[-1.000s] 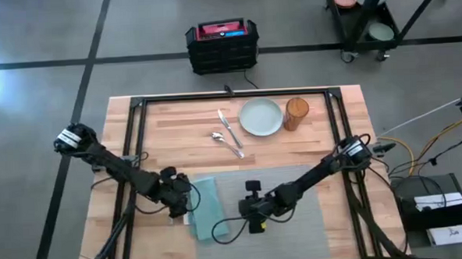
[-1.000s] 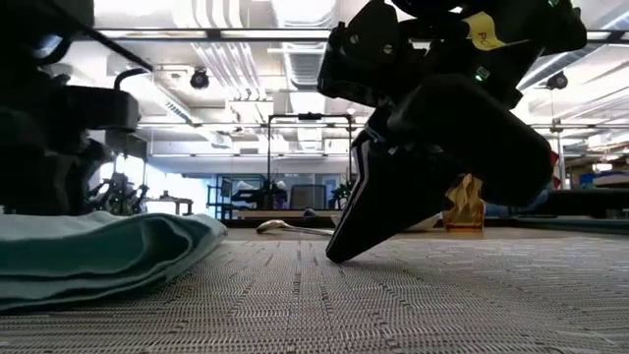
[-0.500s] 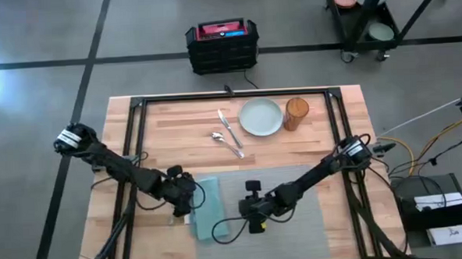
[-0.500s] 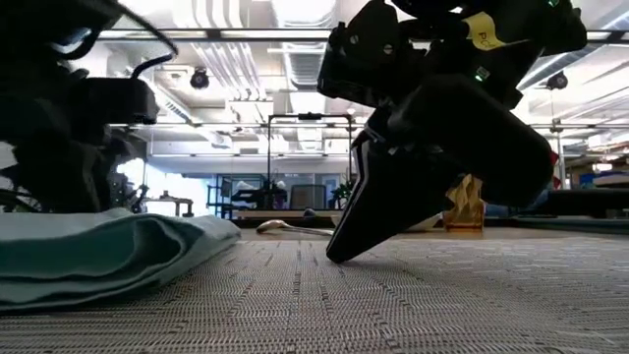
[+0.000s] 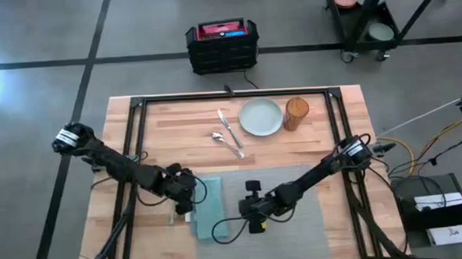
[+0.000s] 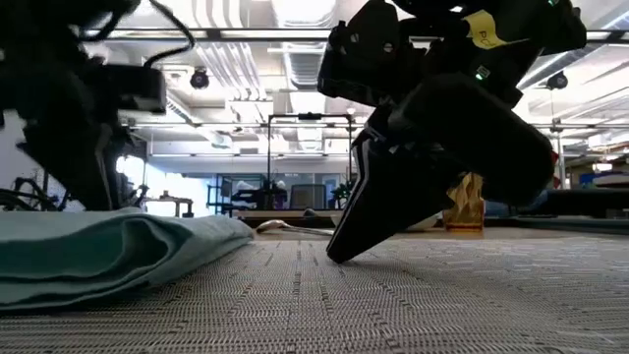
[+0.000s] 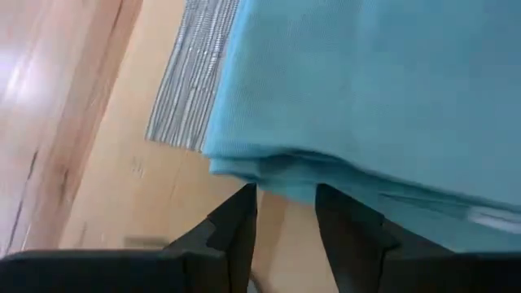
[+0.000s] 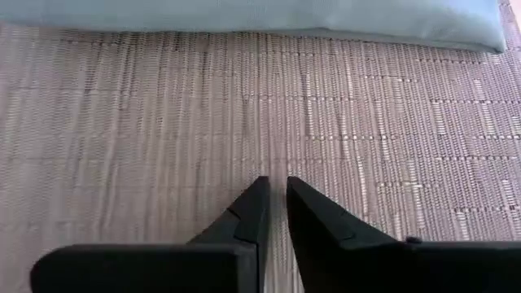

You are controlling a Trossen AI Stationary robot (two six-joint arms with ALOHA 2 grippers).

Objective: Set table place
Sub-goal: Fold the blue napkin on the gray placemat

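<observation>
Napkin (image 7: pixel 366 98) edge sits at your slightly parted left gripper (image 7: pixel 285 213); nudge gently, while the nearly closed right gripper (image 8: pixel 277 203) pins the placemat (image 8: pixel 163 122).

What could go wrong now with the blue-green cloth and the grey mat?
1. The left gripper sits at the edge of the folded teal cloth napkin, fingers slightly apart. If it pushes or pulls, the folds could bunch up or come undone.
2. The right gripper, nearly shut, presses its tips on the grey woven placemat. If that arm slides, the mat might drag crooked on the light wooden table.
</observation>
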